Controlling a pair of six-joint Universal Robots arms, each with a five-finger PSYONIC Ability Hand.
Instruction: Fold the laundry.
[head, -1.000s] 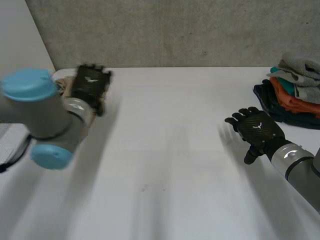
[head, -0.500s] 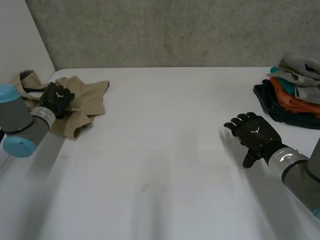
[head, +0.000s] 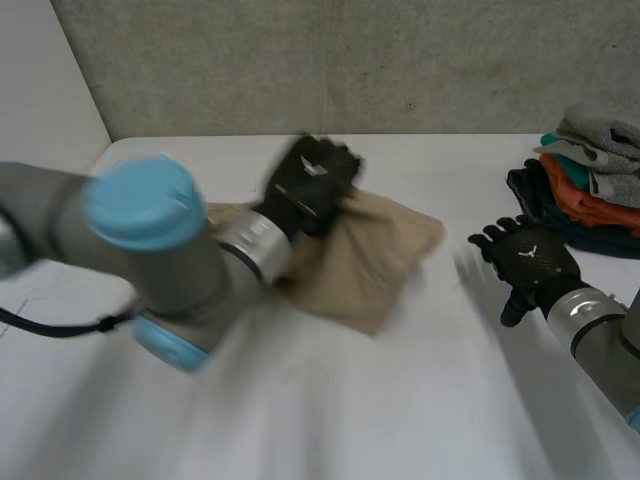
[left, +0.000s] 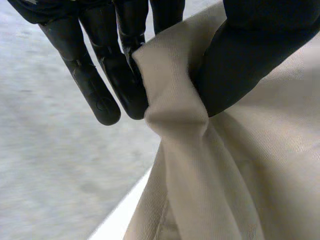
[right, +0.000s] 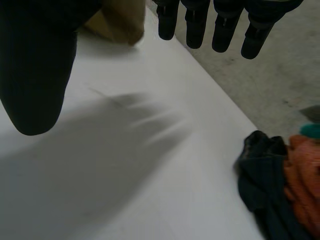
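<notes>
Now | left hand pinches a bunched fold of the tan garment; looks soft, limp, light; corners seem the best hold | right hand spread, empty, near the table's right edge

Matt twill cloth on a smooth table.

— Head camera?
— High at the near edge, facing down over the counter to the far wall.
— Wrist cameras?
— Close along the left hand and right hand; all share the tan cloth.
</notes>
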